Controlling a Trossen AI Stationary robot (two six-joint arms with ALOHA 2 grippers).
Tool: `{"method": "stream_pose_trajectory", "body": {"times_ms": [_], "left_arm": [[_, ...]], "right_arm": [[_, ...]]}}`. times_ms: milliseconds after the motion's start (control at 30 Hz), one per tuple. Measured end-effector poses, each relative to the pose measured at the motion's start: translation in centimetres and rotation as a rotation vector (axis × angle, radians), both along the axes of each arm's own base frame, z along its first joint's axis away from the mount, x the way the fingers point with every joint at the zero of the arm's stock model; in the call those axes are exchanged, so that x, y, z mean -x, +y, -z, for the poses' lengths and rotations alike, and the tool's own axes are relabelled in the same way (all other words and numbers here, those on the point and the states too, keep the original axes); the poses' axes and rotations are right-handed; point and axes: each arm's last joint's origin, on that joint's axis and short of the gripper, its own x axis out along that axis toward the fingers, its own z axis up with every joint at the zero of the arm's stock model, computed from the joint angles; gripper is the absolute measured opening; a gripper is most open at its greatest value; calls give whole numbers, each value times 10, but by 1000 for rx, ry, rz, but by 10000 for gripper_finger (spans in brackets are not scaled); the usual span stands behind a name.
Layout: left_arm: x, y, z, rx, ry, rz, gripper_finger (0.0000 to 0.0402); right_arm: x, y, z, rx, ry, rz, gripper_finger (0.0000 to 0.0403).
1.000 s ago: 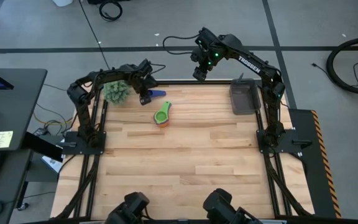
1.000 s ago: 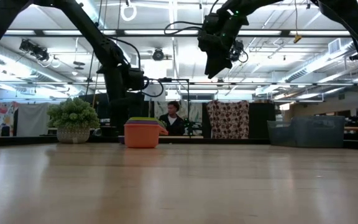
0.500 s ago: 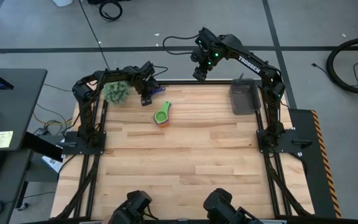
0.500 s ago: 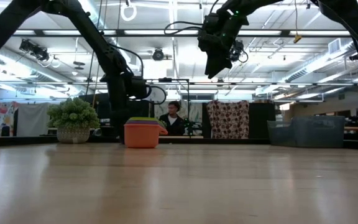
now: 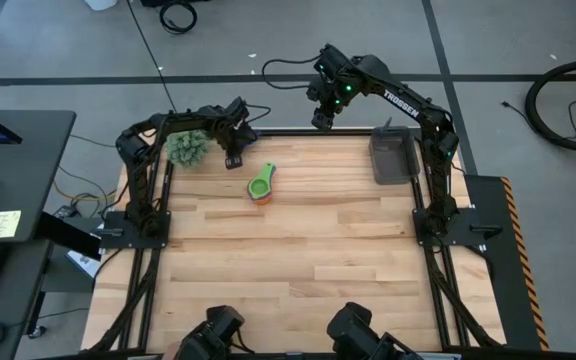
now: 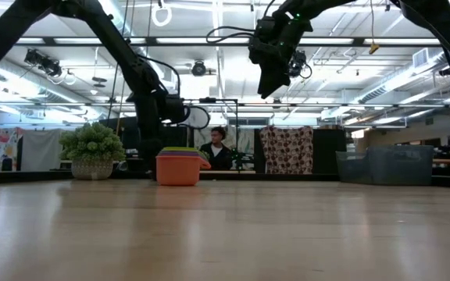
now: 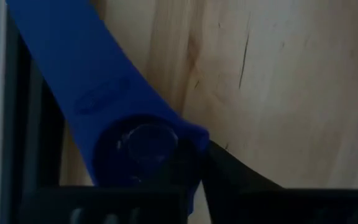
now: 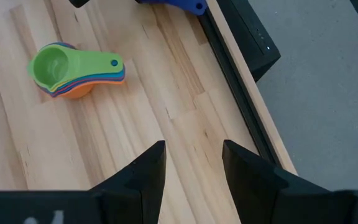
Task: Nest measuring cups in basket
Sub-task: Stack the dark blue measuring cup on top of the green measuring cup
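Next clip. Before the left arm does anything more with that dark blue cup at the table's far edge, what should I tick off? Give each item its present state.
1. Left pincer is at the dark blue cup: ok, the cup's handle fills the left wrist view.
2. Cup actually held: cannot tell.
3. Nested stack sits together on the table, green cup on top, ready to take another: ok.
4. Basket stands at the far right corner with nothing above it: ok.
5. Right pincer is open, empty and raised over the far edge, away from the left arm: ok.
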Motion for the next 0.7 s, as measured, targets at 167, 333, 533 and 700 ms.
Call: {"method": "stream_pose_trajectory", "body": {"times_ms": [167, 333, 533, 700], "left_arm": [[0, 0, 0, -8, 2, 24, 14], [0, 0, 0, -2, 3, 24, 16], [1, -6, 1, 41, 33, 6, 14], [0, -14, -9, 62, 26, -54, 14]], "right_arm": [[0, 0, 0, 0, 0, 0, 165], [0, 0, 0, 0, 0, 0, 165], [0, 0, 0, 0, 0, 0, 165], [0, 0, 0, -1, 1, 0, 165]]}}
